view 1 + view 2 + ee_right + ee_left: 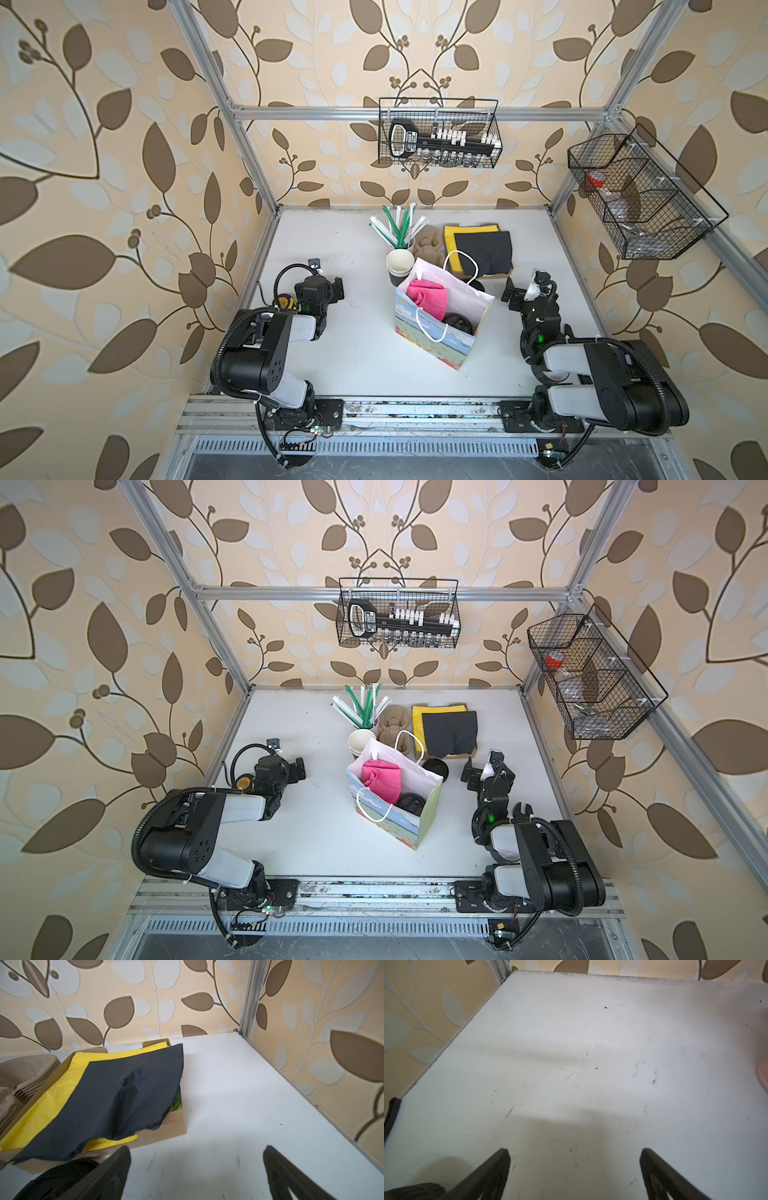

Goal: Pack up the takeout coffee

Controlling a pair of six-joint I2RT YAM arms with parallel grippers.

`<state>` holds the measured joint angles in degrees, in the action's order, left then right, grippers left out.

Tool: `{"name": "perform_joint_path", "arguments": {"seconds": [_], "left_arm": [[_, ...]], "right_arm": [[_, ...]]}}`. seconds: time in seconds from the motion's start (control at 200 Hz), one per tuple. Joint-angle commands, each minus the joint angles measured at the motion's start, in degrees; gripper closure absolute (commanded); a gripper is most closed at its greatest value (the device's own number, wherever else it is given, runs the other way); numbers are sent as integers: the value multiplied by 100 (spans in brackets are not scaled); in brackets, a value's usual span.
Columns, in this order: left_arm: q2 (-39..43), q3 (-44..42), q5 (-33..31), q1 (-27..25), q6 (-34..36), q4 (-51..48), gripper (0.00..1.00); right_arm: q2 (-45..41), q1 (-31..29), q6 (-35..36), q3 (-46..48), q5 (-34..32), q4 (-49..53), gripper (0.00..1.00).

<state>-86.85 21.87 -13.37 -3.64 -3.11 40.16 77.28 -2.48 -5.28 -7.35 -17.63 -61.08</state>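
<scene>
- My left gripper (574, 1154), jaws spread and empty, hangs over the bare table (571, 1043).
- My right gripper (196, 1152), likewise spread and empty, is near the black napkin (116, 1093).
- The takeout coffee (457, 322) stands in the paper bag (436, 345) beside pink tissue (428, 297), only its lid showing.

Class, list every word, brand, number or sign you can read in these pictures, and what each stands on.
No text here can be read.
Label on the black tool in the wire basket: lettering, too blurred to read.
Round label on the yellow tape measure: too small to read.
Paper bag: printed picture, no words visible.
</scene>
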Motion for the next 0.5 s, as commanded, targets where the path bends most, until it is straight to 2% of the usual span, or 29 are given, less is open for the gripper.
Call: {"name": "perform_joint_path", "arguments": {"seconds": [0.0,0.495], "left_arm": [[124,-30,106,69,87,317,1],[135,-40,137,82,92,318,1]], "right_arm": [[-38,-2,117,-56,-101,-146,0],[-43,-15,129,-51,-117,-141,0]]}}
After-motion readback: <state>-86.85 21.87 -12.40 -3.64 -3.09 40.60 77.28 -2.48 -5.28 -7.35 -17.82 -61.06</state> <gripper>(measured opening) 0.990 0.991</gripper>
